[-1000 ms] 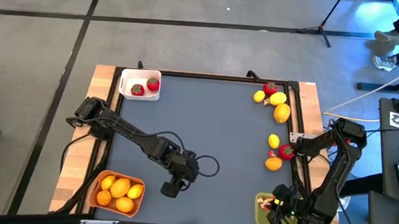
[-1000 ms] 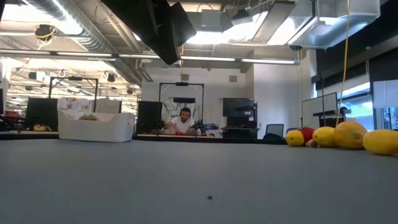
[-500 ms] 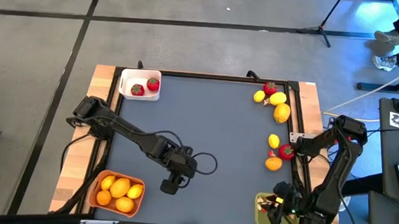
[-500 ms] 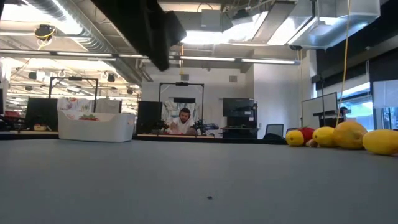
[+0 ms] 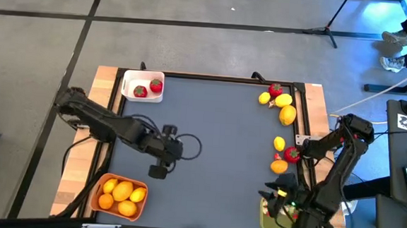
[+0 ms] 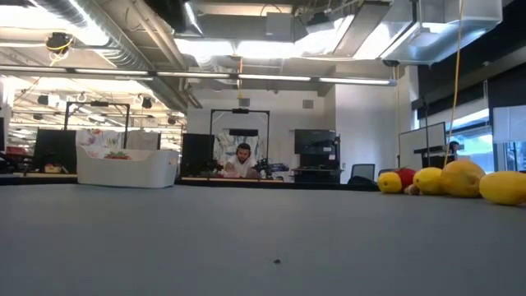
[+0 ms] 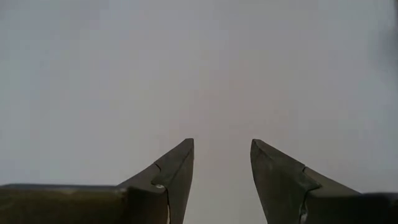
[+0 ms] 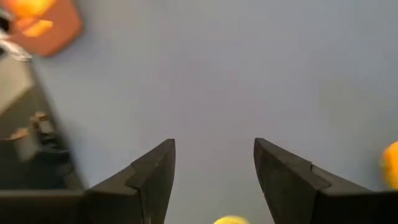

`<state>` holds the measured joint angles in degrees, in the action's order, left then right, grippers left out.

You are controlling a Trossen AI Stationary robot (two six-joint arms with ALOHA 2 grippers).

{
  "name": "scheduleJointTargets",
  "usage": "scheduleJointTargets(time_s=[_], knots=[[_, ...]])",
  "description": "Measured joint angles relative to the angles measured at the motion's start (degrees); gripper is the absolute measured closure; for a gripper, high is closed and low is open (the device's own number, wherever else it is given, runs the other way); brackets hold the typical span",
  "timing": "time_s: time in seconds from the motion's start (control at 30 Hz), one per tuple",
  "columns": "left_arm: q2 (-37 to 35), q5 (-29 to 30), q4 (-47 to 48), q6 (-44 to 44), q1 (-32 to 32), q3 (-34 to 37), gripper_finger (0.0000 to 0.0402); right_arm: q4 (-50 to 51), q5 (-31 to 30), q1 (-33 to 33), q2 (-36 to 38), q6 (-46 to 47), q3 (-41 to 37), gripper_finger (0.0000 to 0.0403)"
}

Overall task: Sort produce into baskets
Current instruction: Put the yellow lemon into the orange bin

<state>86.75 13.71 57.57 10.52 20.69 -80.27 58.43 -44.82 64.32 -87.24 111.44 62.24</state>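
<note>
**Ana:** On the dark surface, by its right edge, I see yellow lemons, a strawberry, and lower down another lemon, a strawberry and an orange. Nothing stands in front of them.

**Ben:** Where are the baskets?

**Ana:** The white basket sits at the far left corner with two strawberries inside. The orange basket is at the near left corner, full of lemons and oranges. The green basket is at the near right corner.

**Ben:** And the hands?

**Ana:** The left hand hangs over bare surface, just beside the orange basket, fingers apart and holding nothing. The right hand is over the green basket, near the orange, fingers apart and empty too.

**Ben:** Anyone around?

**Ana:** A person sits far back in the room.
</note>
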Motion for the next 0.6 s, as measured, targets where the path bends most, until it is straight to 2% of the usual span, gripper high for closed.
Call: scheduleJointTargets(time_s=[0.13, 0.23, 0.47, 0.6], knots=[[-4.11, 3.88, 1.65, -0.22, -0.2, 0.89, 0.0247, 2.36, 3.61, -4.62, 0.0, -3.61, 0.0, 0.0184], [-7.67, 4.27, -0.91, -2.13, -0.69, 4.91, 0.0247, 4.4, 6.09, -8.48, 0.0, -5.89, 0.0, 0.0184], [-16.45, 4.33, -17.69, -11.04, -4.91, 20.97, 0.0247, 13.91, 11.19, -18.72, 0.0, -11.02, 0.0, 0.0184], [-18.4, 4.42, -28.64, -15.63, -8.9, 27.77, 0.0247, 21.76, 18.15, -25.82, 0.02, -16.24, 0.0, 0.0184]])
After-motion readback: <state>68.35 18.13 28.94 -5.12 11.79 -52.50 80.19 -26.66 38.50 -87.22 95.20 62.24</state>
